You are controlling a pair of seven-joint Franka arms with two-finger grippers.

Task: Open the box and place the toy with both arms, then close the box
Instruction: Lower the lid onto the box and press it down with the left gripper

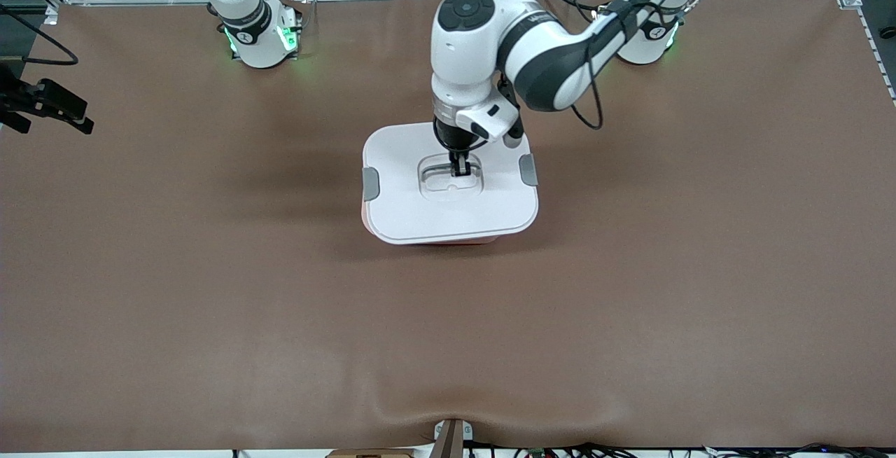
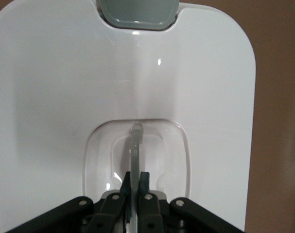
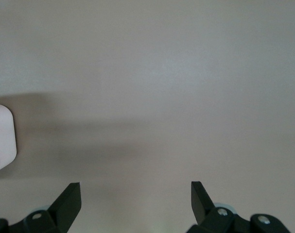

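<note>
The box [image 1: 450, 188] hangs from my left gripper above the middle of the table with its white lid [image 1: 413, 209] on the pale pink tub [image 1: 465, 240], which shows only as a thin edge under the lid. My left gripper [image 1: 460, 167] is down in the lid's recessed centre, shut on the clear handle [image 2: 136, 143], which stands upright between my fingers; the left wrist view shows this gripper [image 2: 135, 177] close up. My right gripper [image 3: 136, 189] is open and empty over bare table, with a corner of the lid [image 3: 2, 141] at the edge of its view. The toy is out of view.
Grey clips sit at the lid's two ends [image 1: 370, 183] [image 1: 529, 169]; one also shows in the left wrist view [image 2: 137, 12]. My black right gripper juts in at the front view's left edge. The brown mat [image 1: 448, 346] bulges slightly at the near edge.
</note>
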